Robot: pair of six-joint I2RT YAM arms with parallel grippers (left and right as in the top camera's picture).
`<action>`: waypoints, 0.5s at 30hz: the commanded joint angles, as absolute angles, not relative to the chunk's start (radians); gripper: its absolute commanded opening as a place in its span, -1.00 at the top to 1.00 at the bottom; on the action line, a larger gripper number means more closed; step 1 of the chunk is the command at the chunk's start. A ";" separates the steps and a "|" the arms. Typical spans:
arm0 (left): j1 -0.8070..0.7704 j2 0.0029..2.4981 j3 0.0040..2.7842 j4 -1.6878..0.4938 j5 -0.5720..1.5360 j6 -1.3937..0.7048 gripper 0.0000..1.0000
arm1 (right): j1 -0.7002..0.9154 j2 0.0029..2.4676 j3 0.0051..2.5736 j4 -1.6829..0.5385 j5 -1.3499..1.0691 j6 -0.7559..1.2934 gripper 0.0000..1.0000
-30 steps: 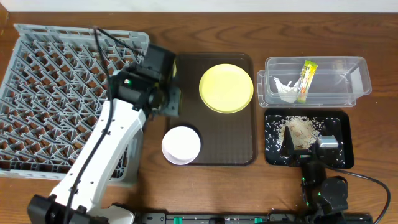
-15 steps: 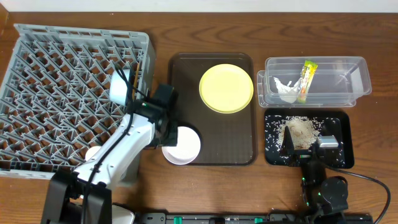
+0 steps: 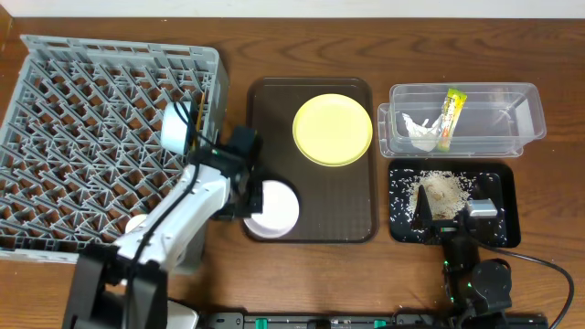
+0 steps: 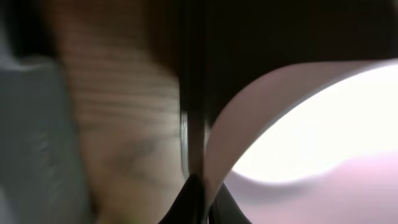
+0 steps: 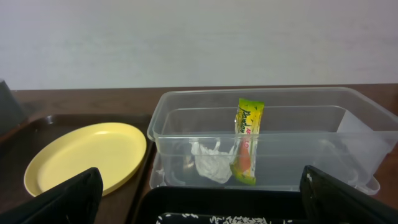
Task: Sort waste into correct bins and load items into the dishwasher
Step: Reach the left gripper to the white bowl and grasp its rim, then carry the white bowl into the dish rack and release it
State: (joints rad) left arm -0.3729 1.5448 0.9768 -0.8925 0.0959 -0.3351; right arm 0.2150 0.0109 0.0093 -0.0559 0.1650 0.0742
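Observation:
My left gripper (image 3: 253,196) is shut on the left rim of the white bowl (image 3: 274,211), which sits at the front left of the brown serving tray (image 3: 329,196). The left wrist view shows the gripper (image 4: 202,202) pinching that bowl's (image 4: 311,124) thin wall. A light blue bowl (image 3: 175,128) stands on edge in the grey dish rack (image 3: 119,46). The yellow plate (image 3: 332,129) lies on the serving tray. The clear tub (image 3: 526,110) holds the snack wrapper (image 3: 452,117) and the white tissue (image 3: 419,131). Rice crumbs (image 3: 443,192) lie in the black tray (image 3: 510,206). My right gripper (image 3: 451,212) stands open and empty above it.
In the right wrist view the clear tub (image 5: 292,134), wrapper (image 5: 247,140), tissue (image 5: 208,160) and yellow plate (image 5: 87,155) lie ahead of the wide-open right gripper (image 5: 200,202). Bare wooden table runs between the rack and the serving tray.
My left arm dropped from over the rack's right edge to the white bowl, and its jaws closed on the rim. The bowl shifted slightly right. The right arm stayed still.

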 commanded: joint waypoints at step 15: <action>-0.348 1.352 1.290 -0.991 -1.207 -0.159 0.88 | 0.197 0.005 0.005 -0.056 0.164 0.065 -0.99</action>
